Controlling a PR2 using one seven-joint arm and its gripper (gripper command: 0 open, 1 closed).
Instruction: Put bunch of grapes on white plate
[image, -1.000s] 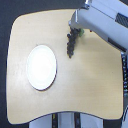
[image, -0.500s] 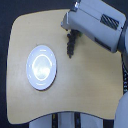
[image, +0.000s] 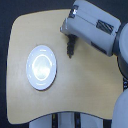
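Observation:
The bunch of grapes is a small dark cluster that lies on the tan table, partly under the tip of my grey-white arm. My gripper is at the top of the bunch and isn't yet shut on it. Its fingers are mostly hidden under the arm's bulky casing. The white plate lies flat on the table toward the exterior view's left and slightly nearer the bottom, about a plate's width from the grapes. Nothing lies on the plate.
The tan table has rounded corners and dark floor around it. My arm's large casing covers the table's upper right part. The robot's pale body fills the exterior view's right edge.
The arm's casing has grown larger in view and spread toward the exterior view's left. The grapes have not moved; the arm's tip now covers more of their top.

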